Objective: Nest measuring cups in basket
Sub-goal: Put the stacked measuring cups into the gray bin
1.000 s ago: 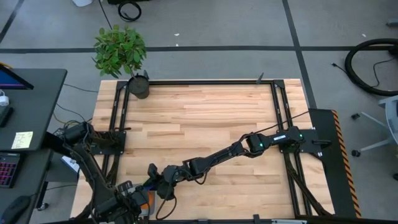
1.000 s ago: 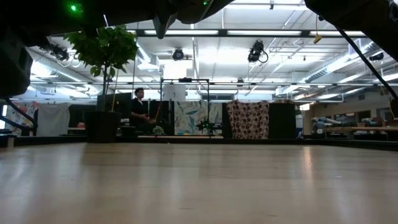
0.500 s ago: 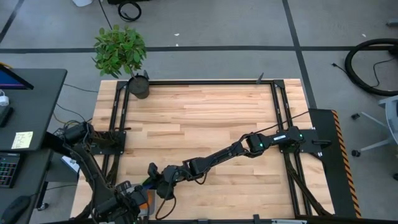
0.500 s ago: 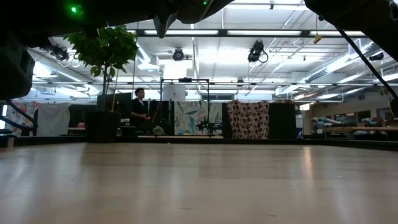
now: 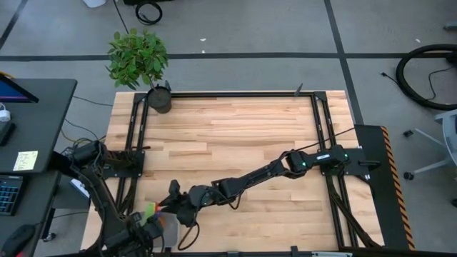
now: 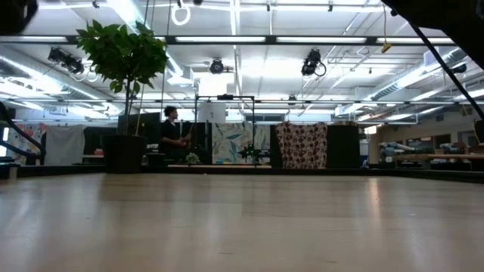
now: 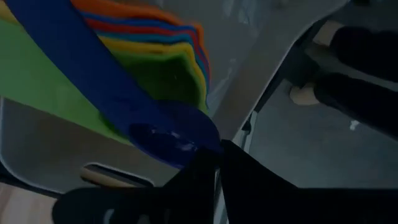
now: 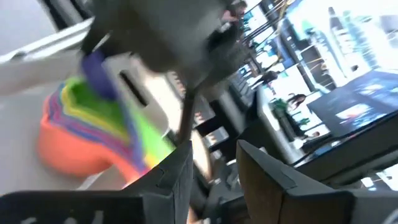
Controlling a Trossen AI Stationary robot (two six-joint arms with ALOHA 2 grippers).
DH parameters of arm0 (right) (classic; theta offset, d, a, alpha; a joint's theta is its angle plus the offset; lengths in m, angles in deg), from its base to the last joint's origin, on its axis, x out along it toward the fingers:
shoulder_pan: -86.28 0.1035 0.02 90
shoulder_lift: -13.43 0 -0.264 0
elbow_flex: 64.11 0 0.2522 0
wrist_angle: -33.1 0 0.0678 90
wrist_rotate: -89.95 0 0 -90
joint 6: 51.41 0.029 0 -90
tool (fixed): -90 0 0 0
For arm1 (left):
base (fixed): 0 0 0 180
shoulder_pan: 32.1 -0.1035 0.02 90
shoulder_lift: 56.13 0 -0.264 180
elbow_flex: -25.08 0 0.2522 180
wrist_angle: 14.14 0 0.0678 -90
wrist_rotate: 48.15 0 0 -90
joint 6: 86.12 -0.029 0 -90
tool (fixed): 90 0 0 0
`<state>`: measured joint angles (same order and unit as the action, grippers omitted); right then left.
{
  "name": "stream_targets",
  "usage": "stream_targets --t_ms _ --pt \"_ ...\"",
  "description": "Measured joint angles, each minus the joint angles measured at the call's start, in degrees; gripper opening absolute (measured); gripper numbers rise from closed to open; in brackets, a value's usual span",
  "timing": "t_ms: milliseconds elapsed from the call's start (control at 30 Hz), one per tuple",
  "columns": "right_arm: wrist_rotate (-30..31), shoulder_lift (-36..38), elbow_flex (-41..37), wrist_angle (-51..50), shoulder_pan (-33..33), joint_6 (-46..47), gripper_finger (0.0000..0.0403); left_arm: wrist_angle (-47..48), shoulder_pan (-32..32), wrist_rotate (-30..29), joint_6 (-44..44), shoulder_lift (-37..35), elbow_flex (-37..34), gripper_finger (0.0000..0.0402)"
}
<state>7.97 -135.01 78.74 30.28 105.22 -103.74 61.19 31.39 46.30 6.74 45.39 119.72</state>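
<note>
The measuring cups sit nested in one stack [image 7: 168, 62], orange outside and green innermost, inside the light grey basket [image 7: 56, 155] at the table's near left corner [image 5: 168, 227]. A green handle [image 5: 150, 210] pokes out of the stack. My left gripper [image 7: 214, 177] points down over the basket, shut on a dark blue cup [image 7: 171, 140]. My right gripper [image 8: 214, 165] hovers beside the basket's right side [image 5: 175, 198], open with nothing between its fingers. Its wrist view shows the tilted stack [image 8: 93, 137] off to one side. My left gripper pinches the rim of the dark blue cup's bowl [image 7: 199, 149] at its fingertips, coming from above and pointing down. The cup's long handle [image 7: 68, 56] reaches out over the nested stack. Whether the bowl rests on the stack, I cannot tell.
A dark pot with a leafy plant [image 5: 160, 100] stands at the table's far left corner. Black rails [image 5: 318, 128] run along the table's sides. Bare wood [image 5: 235, 135] lies between the arms and the far edge. A person [image 6: 170, 132] is far off in the room.
My right gripper has risen beside the basket, and the dark shapes along the top of the low view are gone. In the high view my left hand has shifted slightly, and a green handle now shows next to it.
</note>
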Motion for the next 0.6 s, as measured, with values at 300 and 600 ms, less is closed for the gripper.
stream_targets --t_ms 300,600 --pt "0.9 -0.2 -0.2 0.1 0.1 -0.1 0.0121 0.1 -0.2 0.3 -0.7 0.0 0.0 0.0012" --pt "5.7 -0.3 -0.2 0.1 0.1 -0.3 0.0121 2.2 -1.8 -1.0 -3.5 0.0 0.1 0.0012"
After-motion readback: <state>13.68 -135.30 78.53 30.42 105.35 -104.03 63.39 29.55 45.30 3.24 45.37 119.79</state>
